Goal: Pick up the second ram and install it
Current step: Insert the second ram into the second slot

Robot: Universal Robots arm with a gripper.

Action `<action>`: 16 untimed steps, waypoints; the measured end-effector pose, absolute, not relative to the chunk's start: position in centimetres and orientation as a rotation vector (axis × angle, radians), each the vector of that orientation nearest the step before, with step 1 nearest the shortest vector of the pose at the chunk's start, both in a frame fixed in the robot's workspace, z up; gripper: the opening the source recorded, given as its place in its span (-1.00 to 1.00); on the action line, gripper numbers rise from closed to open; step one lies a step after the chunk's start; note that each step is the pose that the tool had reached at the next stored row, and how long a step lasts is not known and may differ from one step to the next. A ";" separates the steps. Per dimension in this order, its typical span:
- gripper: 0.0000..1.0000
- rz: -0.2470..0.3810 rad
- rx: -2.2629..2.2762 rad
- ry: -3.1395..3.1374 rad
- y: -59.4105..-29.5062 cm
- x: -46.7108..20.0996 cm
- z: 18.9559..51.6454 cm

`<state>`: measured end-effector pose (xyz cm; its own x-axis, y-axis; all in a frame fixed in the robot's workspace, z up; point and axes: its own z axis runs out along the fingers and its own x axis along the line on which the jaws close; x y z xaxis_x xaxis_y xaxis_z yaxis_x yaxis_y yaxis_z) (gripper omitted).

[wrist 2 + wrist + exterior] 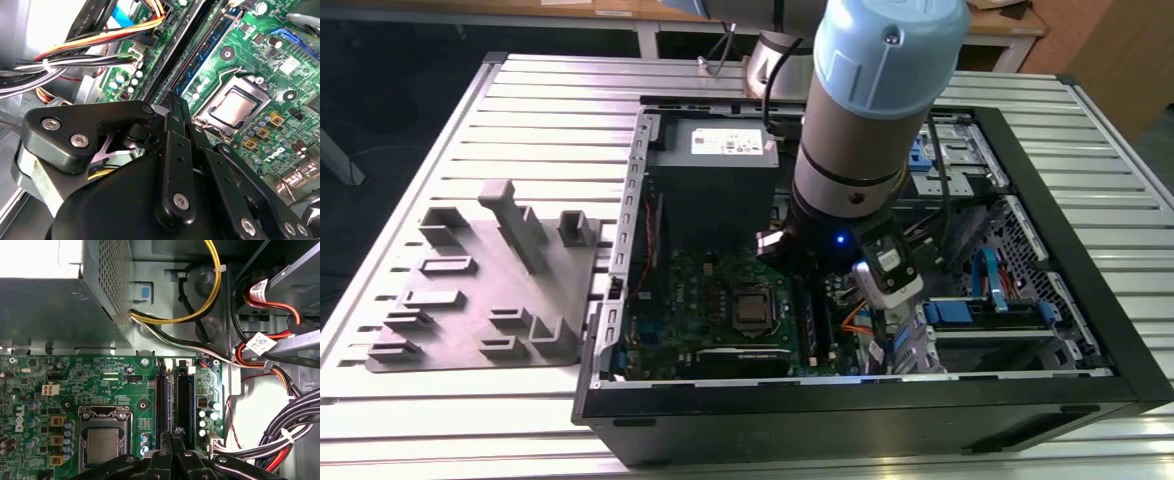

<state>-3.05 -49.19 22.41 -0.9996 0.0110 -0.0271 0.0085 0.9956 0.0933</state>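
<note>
While hanging low inside PC case (1101,330), just above RAM slots (161,400) at lower centre of first wrist view: gripper (172,436) clenched, pads near touching, in both wrist views. Can't tell for sure if second ram is pinched between pads. Seen edge-on, too thin and dark to separate from black slot rails. Probably at the tips or already down in the slot line, beside CPU socket (102,442). Grey holder (480,290) at mid-left of exterior view, outside case, no stick seen on it.

Handling, as a guess: light, stiff, thin board. Fragile chips and contacts, breaks if bent. Best gripped on flat faces near mid-length, upper edge, kept square to slot.
</note>
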 end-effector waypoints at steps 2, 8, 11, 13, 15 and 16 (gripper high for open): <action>-0.84 0.145 0.015 3.111 -49.2 -3.0 22.4; -0.84 0.145 0.015 3.111 -49.2 -3.1 22.3; -0.84 0.146 0.015 3.111 -49.2 -3.1 22.3; -0.84 0.147 0.015 3.110 -49.2 -3.1 22.2; -0.84 0.146 0.015 3.111 -49.2 -3.1 22.1; -0.84 0.146 0.015 3.111 -49.2 -3.1 22.1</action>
<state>-3.05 -49.19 22.12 -0.9996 0.0111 -0.0270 0.0085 0.9956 0.0935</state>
